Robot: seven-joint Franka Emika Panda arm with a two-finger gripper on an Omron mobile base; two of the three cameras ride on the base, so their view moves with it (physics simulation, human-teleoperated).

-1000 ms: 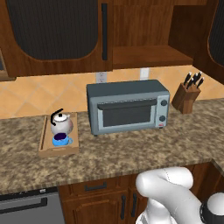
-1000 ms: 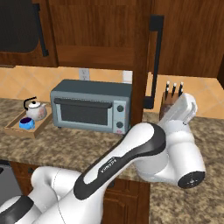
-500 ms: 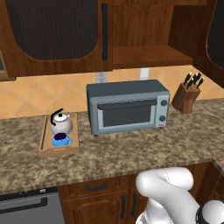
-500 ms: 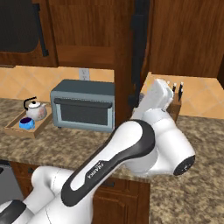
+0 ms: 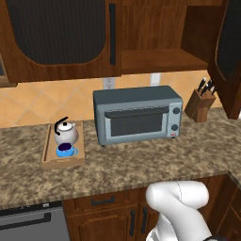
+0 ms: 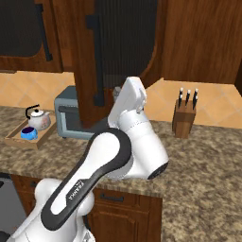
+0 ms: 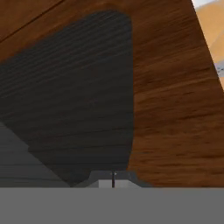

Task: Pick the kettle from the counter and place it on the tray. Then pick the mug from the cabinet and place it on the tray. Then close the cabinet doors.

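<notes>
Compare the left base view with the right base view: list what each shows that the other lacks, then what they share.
Left base view alone: the open cabinet shelf above the toaster oven, and wall outlets.
Right base view alone: the arm's hand against a swung-out cabinet door, which covers part of the toaster oven.
Both: the kettle and mug on the tray, the knife block and the counter.

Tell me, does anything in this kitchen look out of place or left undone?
One thing: the right cabinet door stands swung out over the counter, leaving the shelf open, while the left door is shut. The kettle and mug sit tidily, upright, on the tray.
</notes>
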